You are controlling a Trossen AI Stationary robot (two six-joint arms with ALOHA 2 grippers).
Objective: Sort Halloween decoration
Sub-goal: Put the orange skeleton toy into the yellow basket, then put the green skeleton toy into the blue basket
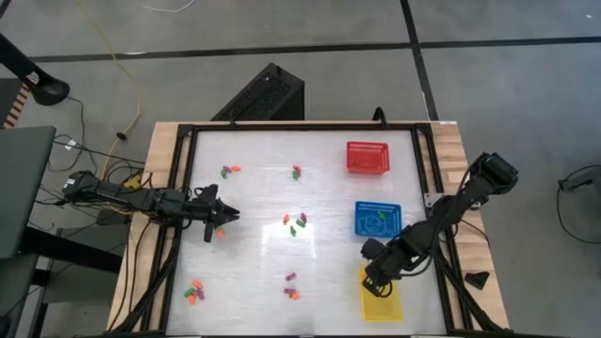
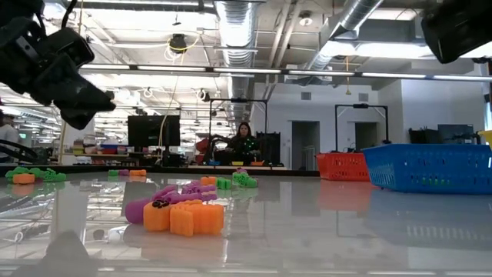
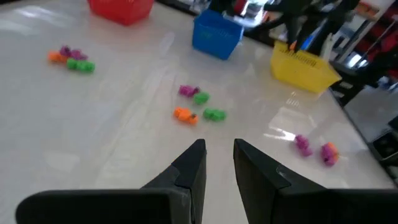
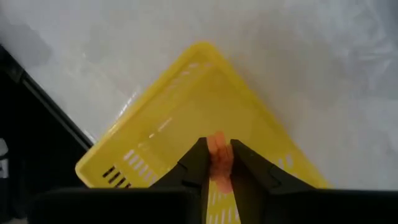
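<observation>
The Halloween decoration lies in small clusters of orange, green and purple trinkets on the white table: at the far left (image 1: 230,170), far middle (image 1: 297,172), centre (image 1: 296,223), near left (image 1: 195,291) and near middle (image 1: 291,286). My right gripper (image 1: 376,282) hangs over the yellow basket (image 1: 383,305) at the near right, shut on an orange trinket (image 4: 217,158). My left gripper (image 1: 223,218) hovers at the table's left side, its fingers (image 3: 193,168) slightly apart with nothing between them. My right gripper pinches the orange trinket's two sides (image 4: 216,149) between its two fingers. The fingers come steeply from above, pointing down into the yellow basket (image 4: 168,118). The trinket is lifted clear of the basket's floor.
A blue basket (image 1: 377,219) with green pieces inside stands just beyond the yellow one, and a red basket (image 1: 367,157) stands at the far right. A single orange trinket (image 1: 220,233) lies beside my left gripper. A black frame (image 1: 178,188) borders the table.
</observation>
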